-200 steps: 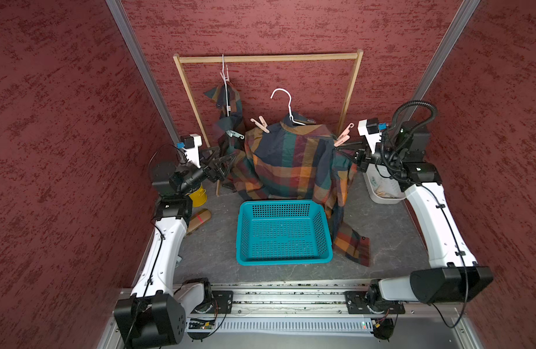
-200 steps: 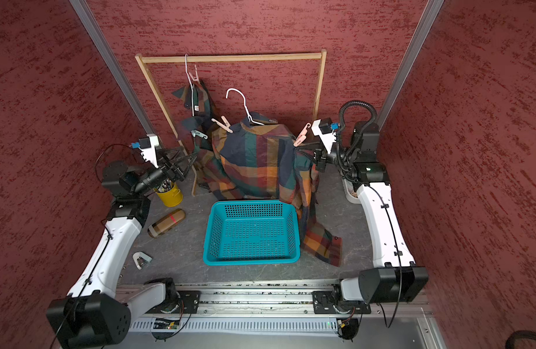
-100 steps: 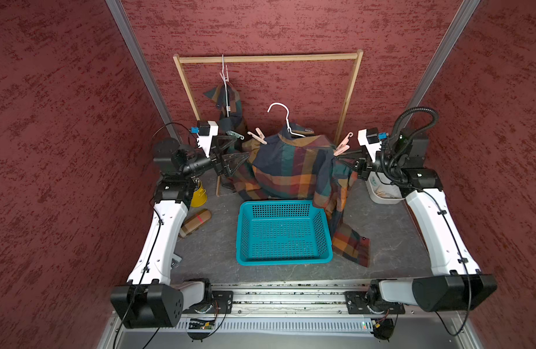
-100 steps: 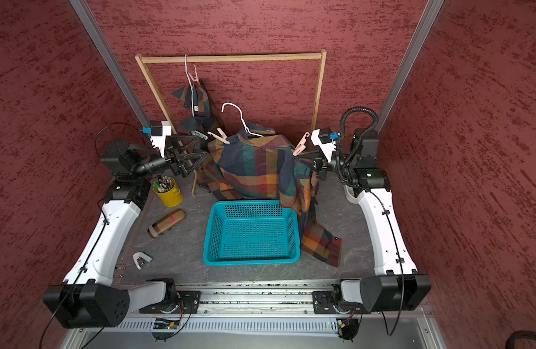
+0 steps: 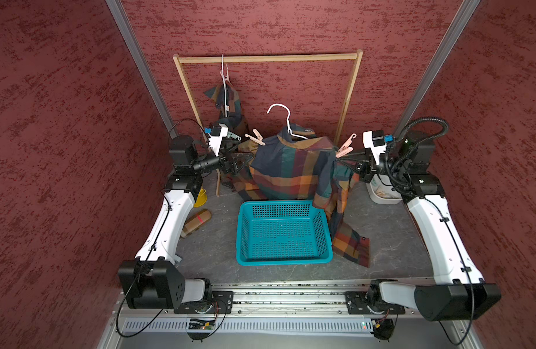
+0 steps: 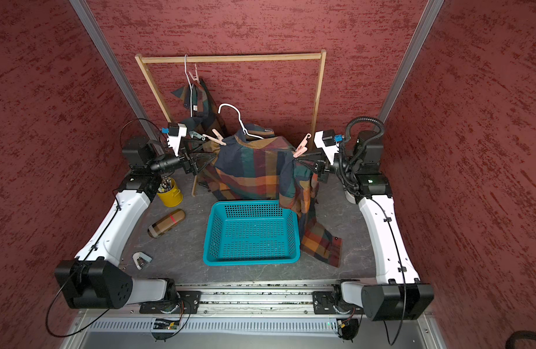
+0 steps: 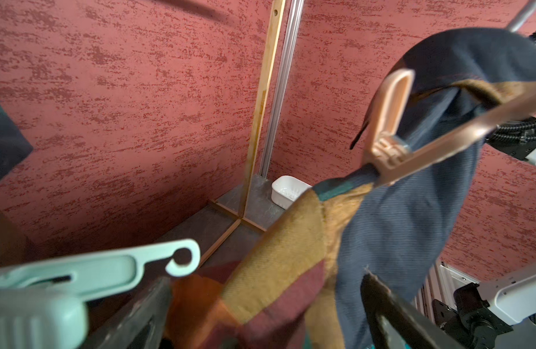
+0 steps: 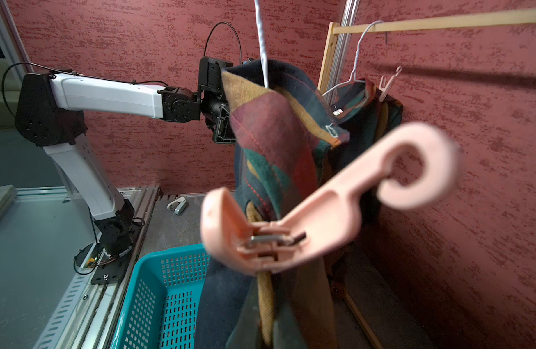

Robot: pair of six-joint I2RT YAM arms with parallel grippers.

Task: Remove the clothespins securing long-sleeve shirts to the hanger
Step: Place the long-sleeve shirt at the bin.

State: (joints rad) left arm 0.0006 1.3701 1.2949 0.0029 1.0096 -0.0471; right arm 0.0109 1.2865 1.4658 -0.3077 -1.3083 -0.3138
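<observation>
Grey tabletop [image 5: 387, 241] carries a teal basket [image 5: 283, 204] in front. Behind it the near shirt [image 5: 291, 169] droops from a white hanger [image 5: 286, 117] whose hook is off the rail. The right gripper [image 5: 341, 158] is pinched together on that shirt's shoulder, just under a pink clothespin [image 5: 345, 146]. The left gripper [image 5: 245, 157] stands spread at the other shoulder, below a second pink clothespin [image 5: 256, 138] and a mint clothespin [image 5: 233, 136]. These pegs look light, stiff and sprung, so squeezing the hooked tails should release them, though the soft cloth will sag. Farther back, the far shirt [image 5: 230, 105] hangs from the wooden rack [image 5: 266, 58].
</observation>
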